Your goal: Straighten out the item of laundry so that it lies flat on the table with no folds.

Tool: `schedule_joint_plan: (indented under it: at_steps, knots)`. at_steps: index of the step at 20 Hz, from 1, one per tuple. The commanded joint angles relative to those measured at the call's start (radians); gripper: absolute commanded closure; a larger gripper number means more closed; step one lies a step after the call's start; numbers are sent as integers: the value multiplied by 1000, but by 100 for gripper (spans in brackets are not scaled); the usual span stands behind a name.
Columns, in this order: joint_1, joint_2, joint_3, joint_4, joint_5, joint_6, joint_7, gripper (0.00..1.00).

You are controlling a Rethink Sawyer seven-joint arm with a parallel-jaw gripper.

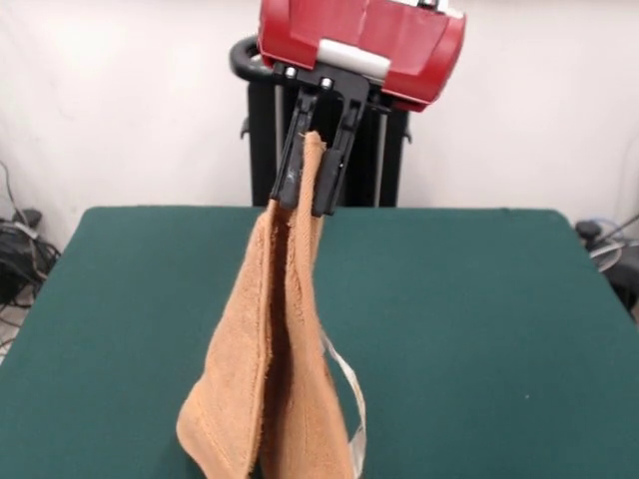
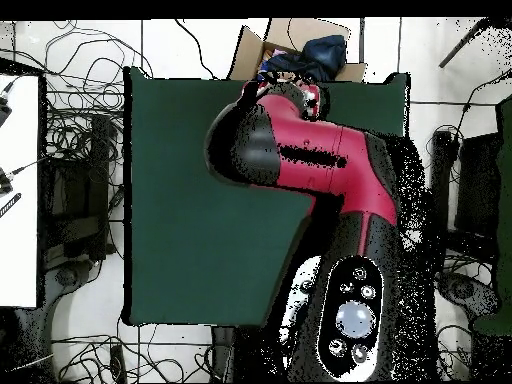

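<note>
Hanging nearest the camera, the orange-tan towel (image 1: 270, 379) droops in long vertical folds straight below the hand (image 1: 312, 170), whose black fingers (image 1: 290, 165) pinch its top corner. Its lower end reaches the green desk (image 1: 479, 319) beneath; a pale band (image 1: 349, 394) trails beside it.

towel (image 1: 275, 369): orange-tan terry, one pale flat woven band at its 4 o'clock edge
table (image 1: 479, 329): dark green, plain felt-like top
gripper (image 1: 312, 185): black fingers under a red housing with a white strip
arm (image 2: 320, 160): red and black from overhead
wall (image 1: 120, 100): off-white
box (image 2: 270, 45): brown cardboard, dark blue cloth inside
</note>
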Motion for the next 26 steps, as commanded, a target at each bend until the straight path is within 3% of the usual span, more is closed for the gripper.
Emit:
schedule_joint_plan:
  at_steps: [1, 13, 26]
  knots:
    - [33, 2, -51, 213, 63, -12, 342, 100]
    - [103, 16, -61, 353, 121, -79, 390, 100]
    - [231, 75, -144, 392, 189, -42, 467, 100]
